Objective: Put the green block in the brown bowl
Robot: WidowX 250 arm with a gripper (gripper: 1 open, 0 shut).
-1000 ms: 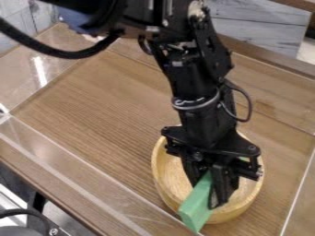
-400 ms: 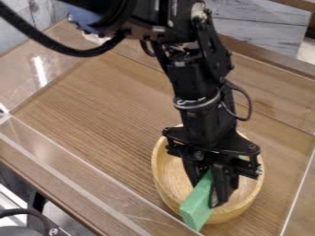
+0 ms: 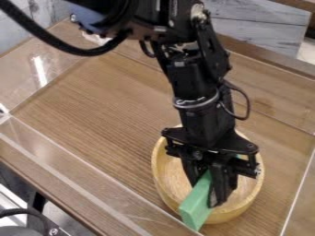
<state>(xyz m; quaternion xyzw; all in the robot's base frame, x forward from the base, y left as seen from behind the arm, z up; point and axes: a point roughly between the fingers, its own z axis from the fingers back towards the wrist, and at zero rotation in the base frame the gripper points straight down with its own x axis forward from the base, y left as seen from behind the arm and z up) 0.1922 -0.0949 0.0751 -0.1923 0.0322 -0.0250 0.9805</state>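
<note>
The brown bowl is a shallow tan wooden dish near the table's front edge. My black gripper points straight down into it from above, shut on the green block. The block is a bright green bar held tilted, its upper end between the fingers and its lower end at the bowl's front rim. Whether that lower end touches the bowl cannot be told. The arm hides most of the bowl's inside.
The bowl stands on a wood-grain tabletop with a clear raised border along the front and left. A pale wall or panel runs behind the table at the back right.
</note>
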